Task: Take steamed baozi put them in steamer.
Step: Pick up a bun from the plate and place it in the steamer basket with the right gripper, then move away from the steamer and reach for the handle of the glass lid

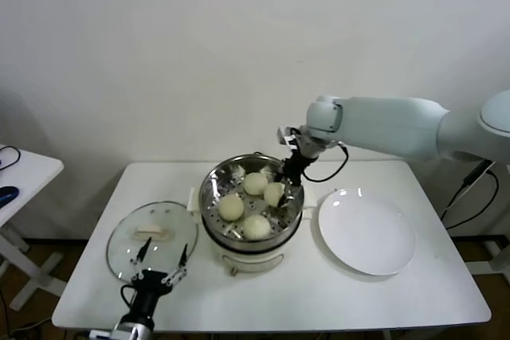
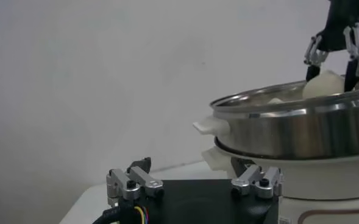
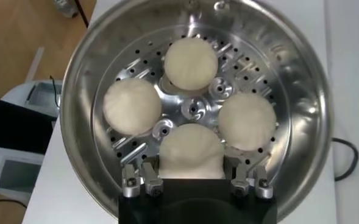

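- Left gripper (image 1: 162,262), nearest the body: raised over the front-left part of the desk (image 1: 414,292), just in front of the glass lid (image 1: 151,236). Jaws spread wide, nothing between them. Idle.
- Steamer (image 1: 209,197), mid-desk: three of the four steamed baozi (image 1: 232,207) sit on the perforated tray, ringed about its centre, the fourth is held just above it, none left on the white plate (image 1: 366,232) to its right.
- Right gripper (image 3: 191,182), far-right side of the steamer: reaches down inside the rim, jaws clamped on the bun on that side (image 3: 191,152).
- Key relation: the held bun lies directly between the jaws, is still held above the tray, close beside two of its neighbours. Buns are round, no long axis to align.
- Judgement: last placement; what remains is to lower the bun to the tray, open the jaws and lift straight up, clear of the rim.
- Risk: dough sticking to a finger, nudging the adjacent buns.
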### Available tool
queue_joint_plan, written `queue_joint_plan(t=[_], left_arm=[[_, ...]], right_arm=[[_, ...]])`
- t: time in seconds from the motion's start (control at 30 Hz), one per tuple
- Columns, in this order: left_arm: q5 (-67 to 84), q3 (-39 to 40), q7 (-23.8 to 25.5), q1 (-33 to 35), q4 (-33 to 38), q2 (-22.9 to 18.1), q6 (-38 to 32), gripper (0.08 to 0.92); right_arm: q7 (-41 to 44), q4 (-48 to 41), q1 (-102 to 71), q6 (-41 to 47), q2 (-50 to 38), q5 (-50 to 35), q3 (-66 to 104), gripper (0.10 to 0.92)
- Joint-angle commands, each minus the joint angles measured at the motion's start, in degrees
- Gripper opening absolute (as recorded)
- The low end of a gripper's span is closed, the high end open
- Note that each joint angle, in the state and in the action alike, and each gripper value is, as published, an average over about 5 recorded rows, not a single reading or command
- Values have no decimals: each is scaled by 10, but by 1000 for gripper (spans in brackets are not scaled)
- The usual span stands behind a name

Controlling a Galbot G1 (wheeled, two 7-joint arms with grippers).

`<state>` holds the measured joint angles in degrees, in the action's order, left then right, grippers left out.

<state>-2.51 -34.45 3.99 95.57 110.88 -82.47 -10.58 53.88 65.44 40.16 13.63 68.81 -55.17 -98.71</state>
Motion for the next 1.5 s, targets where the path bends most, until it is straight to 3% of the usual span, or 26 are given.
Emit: queue_joint_plan(t=[0.03, 0.97, 1.23, 1.5], left_arm=[[1, -2, 0, 0, -1, 2, 0, 823], [3, -7, 0, 3, -1, 5, -1, 823], [4, -8, 0, 4, -1, 6, -2, 823], [5, -10, 0, 4, 1, 7, -2, 823]], right_arm=[[-3, -18, -25, 1, 11, 21, -1, 670], [-2, -28, -24, -10, 14, 43, -5, 670], [-2, -21, -16, -11, 13, 40, -1, 803], [8, 5, 10, -14, -10, 31, 23, 823]])
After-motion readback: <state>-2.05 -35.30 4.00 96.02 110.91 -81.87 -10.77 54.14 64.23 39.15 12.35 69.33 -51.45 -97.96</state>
